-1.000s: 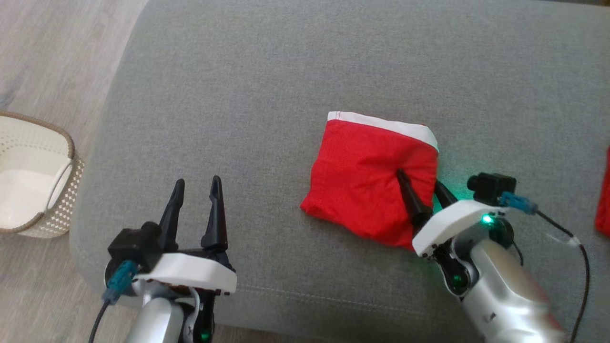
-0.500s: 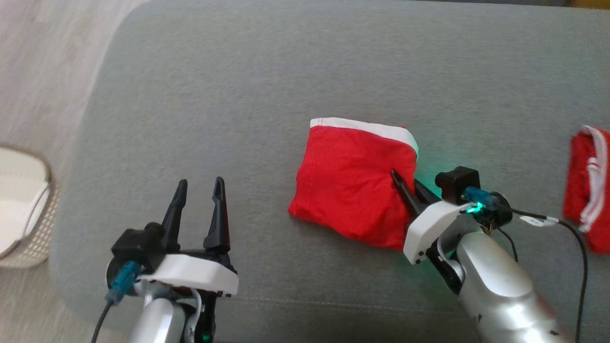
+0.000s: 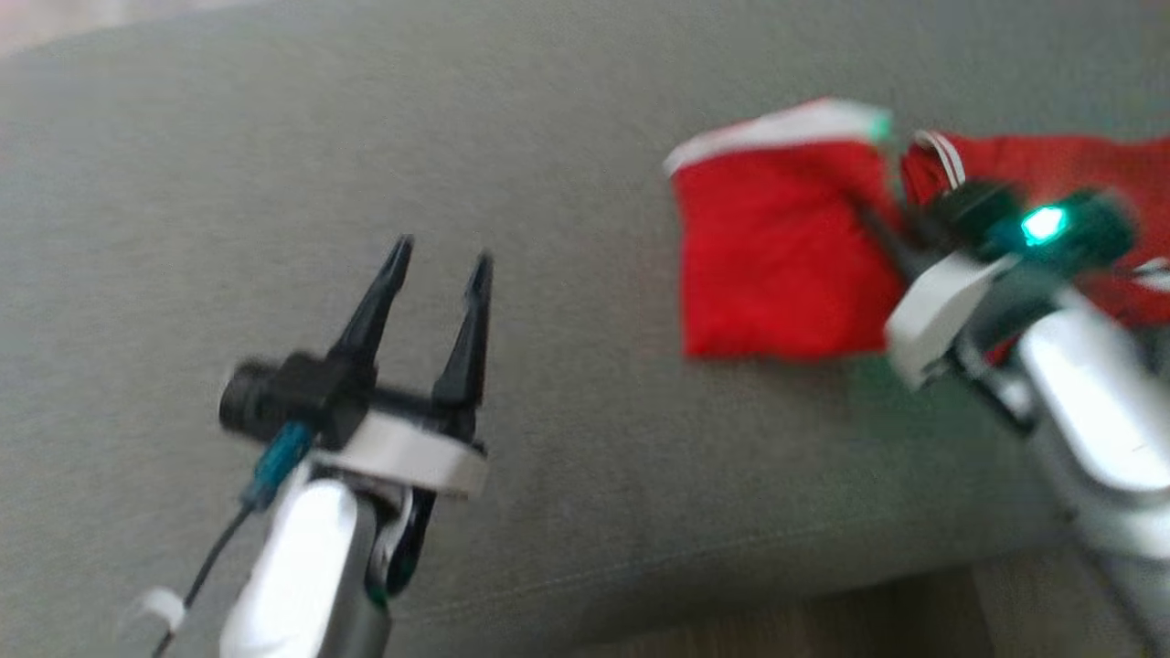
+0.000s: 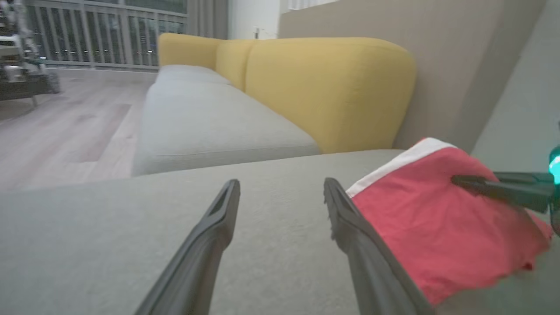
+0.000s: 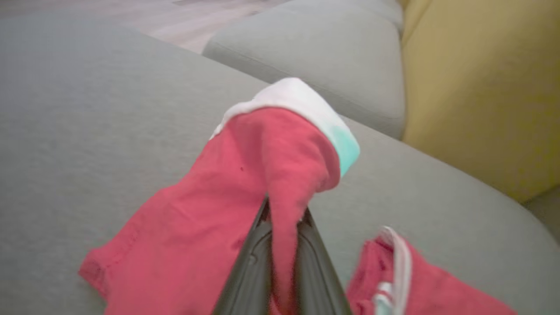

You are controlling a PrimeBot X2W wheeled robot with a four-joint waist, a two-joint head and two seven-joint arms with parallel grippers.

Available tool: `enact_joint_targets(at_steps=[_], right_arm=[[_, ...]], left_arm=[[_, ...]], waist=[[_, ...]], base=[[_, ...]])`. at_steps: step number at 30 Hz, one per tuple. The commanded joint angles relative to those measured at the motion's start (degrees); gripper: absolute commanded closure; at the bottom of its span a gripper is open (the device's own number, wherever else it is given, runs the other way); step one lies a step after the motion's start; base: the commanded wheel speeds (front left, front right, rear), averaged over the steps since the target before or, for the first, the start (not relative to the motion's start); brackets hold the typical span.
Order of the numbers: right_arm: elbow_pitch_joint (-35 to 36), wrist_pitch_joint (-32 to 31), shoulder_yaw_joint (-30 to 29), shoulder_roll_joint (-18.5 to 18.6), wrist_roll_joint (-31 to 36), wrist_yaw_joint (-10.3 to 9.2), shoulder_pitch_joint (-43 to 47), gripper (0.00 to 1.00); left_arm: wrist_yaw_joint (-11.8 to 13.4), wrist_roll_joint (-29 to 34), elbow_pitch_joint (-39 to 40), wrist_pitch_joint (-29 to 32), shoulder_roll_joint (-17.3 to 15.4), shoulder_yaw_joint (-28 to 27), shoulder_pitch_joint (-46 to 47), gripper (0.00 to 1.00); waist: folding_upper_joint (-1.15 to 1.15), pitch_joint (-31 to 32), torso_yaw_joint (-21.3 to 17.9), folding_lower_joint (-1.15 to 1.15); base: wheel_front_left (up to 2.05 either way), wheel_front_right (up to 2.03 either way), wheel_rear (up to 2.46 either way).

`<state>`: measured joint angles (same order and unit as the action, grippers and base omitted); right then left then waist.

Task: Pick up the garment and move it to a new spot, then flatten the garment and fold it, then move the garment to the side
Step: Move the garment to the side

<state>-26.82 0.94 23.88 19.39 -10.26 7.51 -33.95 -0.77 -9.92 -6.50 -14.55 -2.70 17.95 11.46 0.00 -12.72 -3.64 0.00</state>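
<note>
While your right gripper [image 5: 284, 210] pinched a raised ridge of the folded garment [image 3: 777, 256] between its closed fingers, the rest of the cloth hung over the grey cushion [image 3: 548, 137], at about 2 o'clock in the head view. Its white band sat at the 12 o'clock edge. Your left gripper [image 3: 441, 256] hung with its jaws spread and nothing between them, at 8 o'clock from the garment and well apart from it. A second red garment [image 3: 1033, 164] lay at 3 o'clock of the folded one, just beside it. The head view was too blurred to tell whether the two touched. You looked to be on the last step, shifting the folded piece aside. The next move, as I judged it, called for a low carry so the fold held and a set-down clear of the second garment. After that the jaws should open and back out along the fingers.
</note>
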Motion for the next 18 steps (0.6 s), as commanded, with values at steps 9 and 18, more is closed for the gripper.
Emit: enact_joint_targets(at_steps=[9, 18], right_arm=[[11.1, -4.05, -5.31, 13.8, -2.0, -0.02, -3.88, 1.0], [14.76, -5.98, -15.18, 18.54, 1.7, -0.02, -1.51, 1.0]], left_arm=[[-5.3, 6.69, 0.8, -0.45, -1.83, 1.38, 14.53, 0.0], [-6.23, 6.93, 0.8, -0.45, -3.43, 2.55, 19.18, 0.0]], waist=[[0.0, -16.86, -11.47, 0.0], [0.0, -22.89, -12.35, 0.0]], base=[[0.0, 0.0, 0.0], [0.0, 0.0, 0.0]])
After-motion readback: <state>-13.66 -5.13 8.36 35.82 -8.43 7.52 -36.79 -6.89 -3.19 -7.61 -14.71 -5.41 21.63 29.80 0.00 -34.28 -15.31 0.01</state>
